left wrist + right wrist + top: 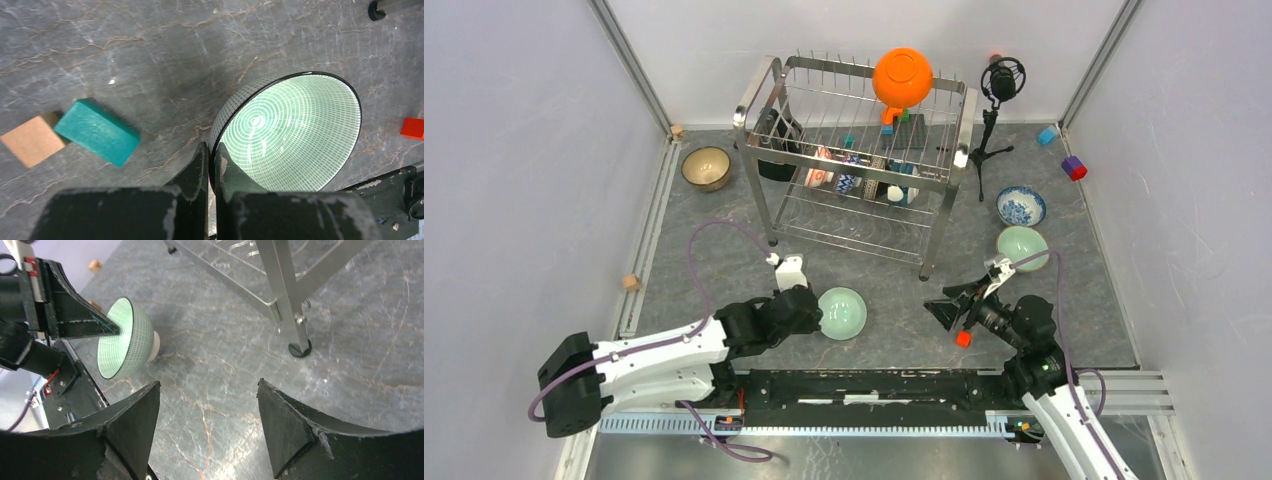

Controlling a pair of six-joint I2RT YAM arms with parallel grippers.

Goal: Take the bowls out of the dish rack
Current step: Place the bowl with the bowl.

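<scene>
Left tool (pixel 818 312) — on green bowl (pixel 844 313)

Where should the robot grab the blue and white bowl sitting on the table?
Probably by its rim, coming straight down from above. The blue-and-white bowl sits upright with its open side up, so one finger can slip inside and the other outside the thin wall. Its round body looks too wide to pinch across.
</scene>
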